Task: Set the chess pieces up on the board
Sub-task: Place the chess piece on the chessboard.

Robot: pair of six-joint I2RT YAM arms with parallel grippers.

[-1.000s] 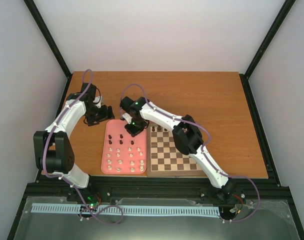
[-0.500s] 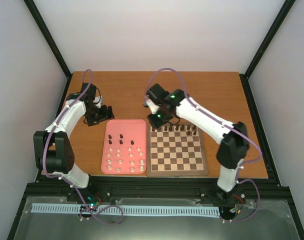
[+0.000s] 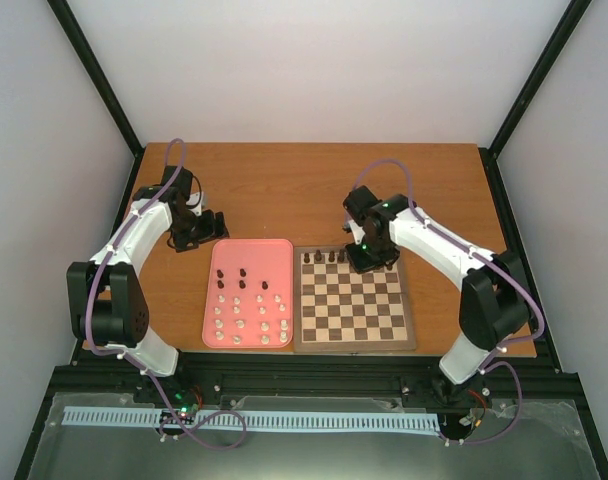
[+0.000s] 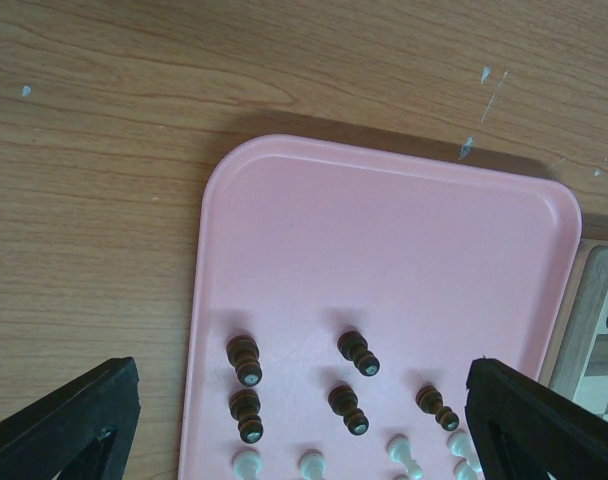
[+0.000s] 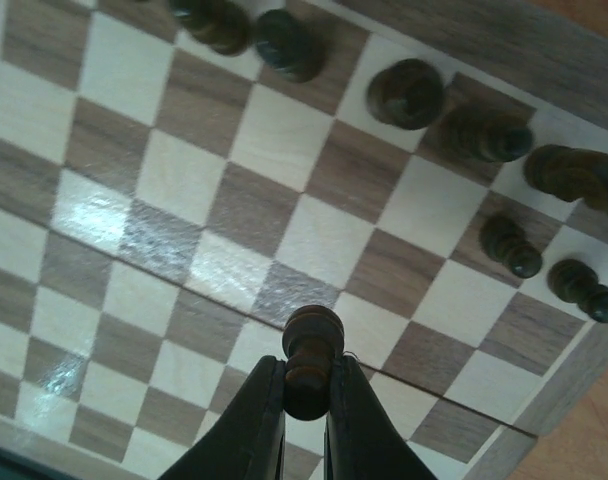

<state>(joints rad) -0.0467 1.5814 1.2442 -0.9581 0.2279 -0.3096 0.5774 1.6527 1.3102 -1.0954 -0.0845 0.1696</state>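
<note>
right gripper (image 3: 369,255), the nearer one, hangs over the board (image 3: 352,347) by its far right corner, while left gripper (image 3: 199,230) hangs spread wide by the tray (image 3: 269,255), well apart. the right one is clenched on a dark pawn (image 5: 312,345), axis roughly along the fingers. free squares beside two placed pawns (image 5: 511,247) look to lie just beyond it, toward the far edge.

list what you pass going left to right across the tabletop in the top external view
left tool → pink tray → board; the right tool overlaps the board's far edge, so it is left out
</note>
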